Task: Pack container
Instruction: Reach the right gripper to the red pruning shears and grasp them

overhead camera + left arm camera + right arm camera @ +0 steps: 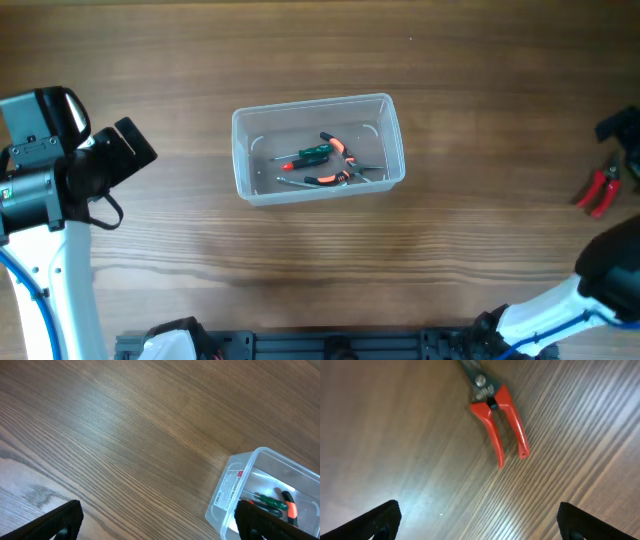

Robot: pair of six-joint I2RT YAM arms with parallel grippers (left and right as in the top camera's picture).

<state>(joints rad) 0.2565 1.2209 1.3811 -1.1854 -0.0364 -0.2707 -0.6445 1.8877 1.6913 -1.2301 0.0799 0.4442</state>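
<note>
The clear plastic container stands mid-table and holds a green-handled screwdriver and orange-and-black pliers. It also shows in the left wrist view, at the lower right. Red-handled cutters lie on the table at the far right; they show in the right wrist view, beyond the fingers. My left gripper is open and empty, left of the container. My right gripper is open and empty, above the table next to the cutters.
The wooden table carries nothing else. The left arm stands at the left edge and the right arm at the lower right. A dark rail runs along the front edge.
</note>
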